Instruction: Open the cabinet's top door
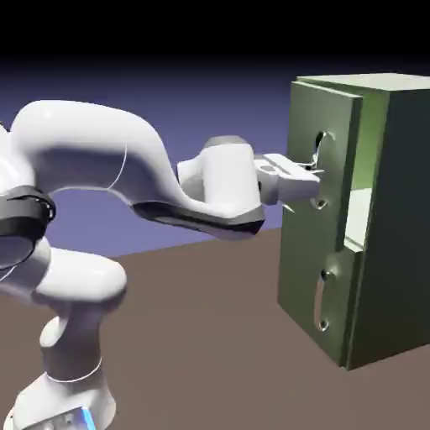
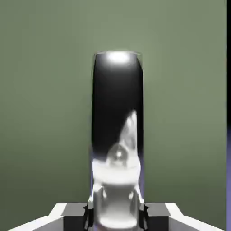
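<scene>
The olive-green cabinet [image 1: 395,235] stands at the right of the exterior view. Its top door [image 1: 306,109] carries a long vertical silver handle [image 1: 324,141]. My gripper [image 1: 307,173] reaches in level from the left and is shut on the middle of that handle. In the hand view the shiny handle [image 2: 118,113] rises straight up between my dark fingers [image 2: 74,212], filling the gap of the gripper [image 2: 117,214], with the flat green door [image 2: 45,90] behind it. A pale strip shows between the door's right edge and the cabinet body, so the door looks slightly ajar.
Below the top door sits the shorter lower panel [image 1: 298,285] with its own small silver handle [image 1: 322,298]. The brown table [image 1: 210,336] stretches between the robot's base and the cabinet. My white arm [image 1: 101,159] arches in from the lower left.
</scene>
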Robot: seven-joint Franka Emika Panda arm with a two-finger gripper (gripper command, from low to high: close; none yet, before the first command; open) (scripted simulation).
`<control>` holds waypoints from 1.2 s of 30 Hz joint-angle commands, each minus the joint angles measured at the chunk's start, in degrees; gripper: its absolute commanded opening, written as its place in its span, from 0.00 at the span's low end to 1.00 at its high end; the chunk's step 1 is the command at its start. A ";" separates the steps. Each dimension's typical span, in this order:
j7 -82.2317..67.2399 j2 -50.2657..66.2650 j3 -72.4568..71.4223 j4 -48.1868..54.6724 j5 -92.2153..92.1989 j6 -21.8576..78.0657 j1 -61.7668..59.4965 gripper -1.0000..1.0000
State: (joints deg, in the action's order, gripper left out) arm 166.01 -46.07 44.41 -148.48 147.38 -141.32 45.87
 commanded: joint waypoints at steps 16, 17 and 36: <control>-0.35 1.57 -33.22 -9.27 -28.66 12.97 -21.81 0.00; -0.26 1.66 -35.30 -9.40 -30.19 13.07 -23.34 0.00; -4.25 -0.83 -70.20 -8.69 -61.79 17.62 -46.00 0.00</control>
State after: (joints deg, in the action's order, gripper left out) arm 161.81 -46.90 -25.79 -157.17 85.70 -123.77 -0.14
